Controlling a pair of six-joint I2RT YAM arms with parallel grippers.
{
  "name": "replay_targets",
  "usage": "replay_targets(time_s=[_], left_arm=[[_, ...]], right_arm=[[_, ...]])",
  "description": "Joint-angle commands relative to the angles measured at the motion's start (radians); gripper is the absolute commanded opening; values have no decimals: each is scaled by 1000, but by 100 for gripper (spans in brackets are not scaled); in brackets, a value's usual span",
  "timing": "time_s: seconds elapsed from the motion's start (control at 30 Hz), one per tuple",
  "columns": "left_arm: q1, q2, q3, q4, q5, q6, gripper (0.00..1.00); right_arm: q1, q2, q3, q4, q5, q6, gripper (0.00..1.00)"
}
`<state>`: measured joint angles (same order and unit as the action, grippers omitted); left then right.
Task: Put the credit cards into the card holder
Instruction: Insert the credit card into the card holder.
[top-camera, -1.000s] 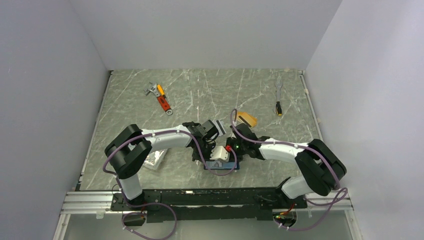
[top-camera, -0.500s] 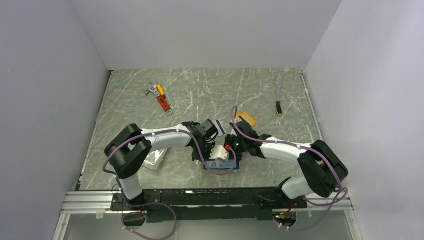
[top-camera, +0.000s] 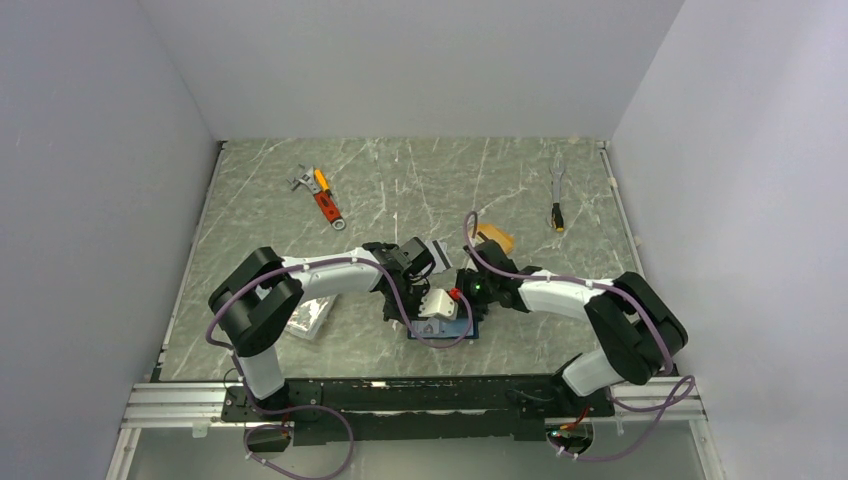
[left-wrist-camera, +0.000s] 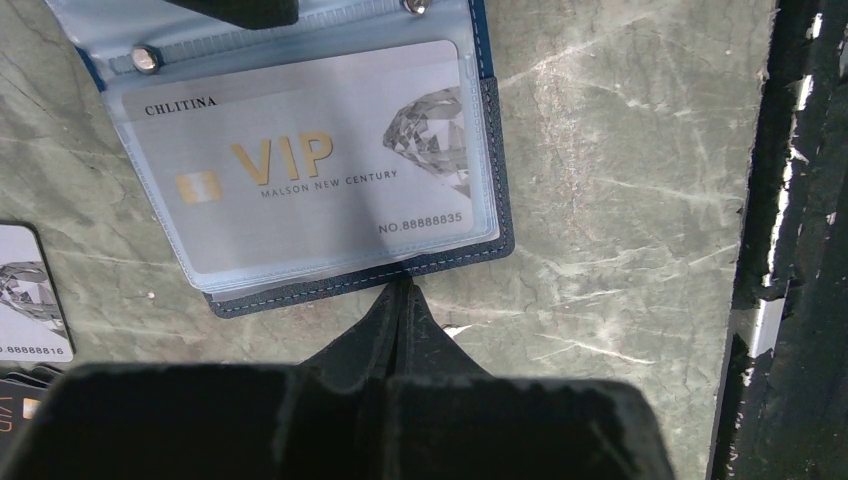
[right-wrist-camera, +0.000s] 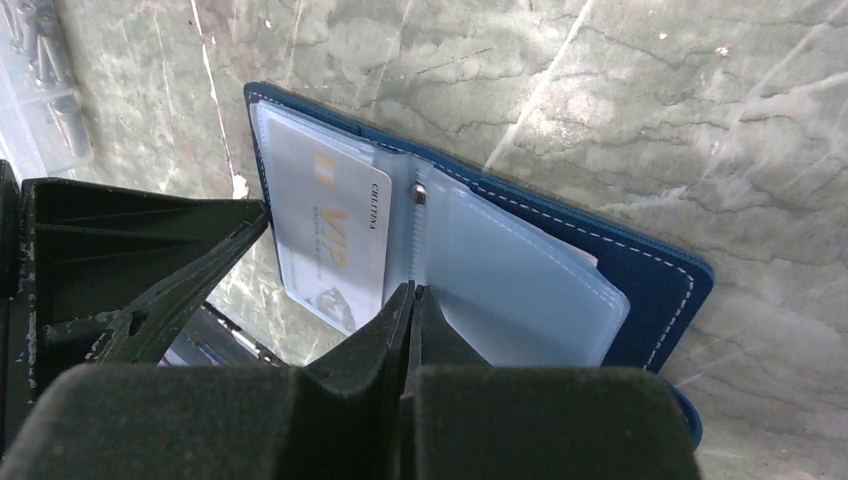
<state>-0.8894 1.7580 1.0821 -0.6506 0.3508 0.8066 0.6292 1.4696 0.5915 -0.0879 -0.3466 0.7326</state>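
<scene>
Grey-green marbled bench (top-camera: 420, 190), plain white walls (top-camera: 420, 60). Near its front edge the navy card holder (left-wrist-camera: 497, 205) lies open with a silver VIP card (left-wrist-camera: 300, 170) pocketed. The left gripper (left-wrist-camera: 403, 298) and right gripper (right-wrist-camera: 413, 300) are both clenched, empty.

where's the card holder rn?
The card holder lies open on the table, around the middle of the top view toward the near edge. The shut left claw sits at its edge, the shut right claw over its clear sleeves.

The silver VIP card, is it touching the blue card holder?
Touching. The left wrist view shows the silver VIP card tucked flat inside a clear pocket of the card holder.
</scene>
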Motion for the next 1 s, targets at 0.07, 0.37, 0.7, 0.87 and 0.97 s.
replay_targets(time_s=[0.07,0.37,0.7,0.87,0.97], left_arm=[[7,26,11,14,-2,6,0],[8,25,25,12,-5,8,0],[87,-67,178,-132,30,-20,1],[138,-52,339,-241,106,-53,5],[163,-7,427,-264,178,-90,7]], right_arm=[[49,22,51,56,-13,20,0],[71,8,77,5,-6,12,0],[-222,-106,205,-180,-44,-139,23],[-342,-39,351,-207,27,-206,40],[-400,55,429,-212,117,-247,43]])
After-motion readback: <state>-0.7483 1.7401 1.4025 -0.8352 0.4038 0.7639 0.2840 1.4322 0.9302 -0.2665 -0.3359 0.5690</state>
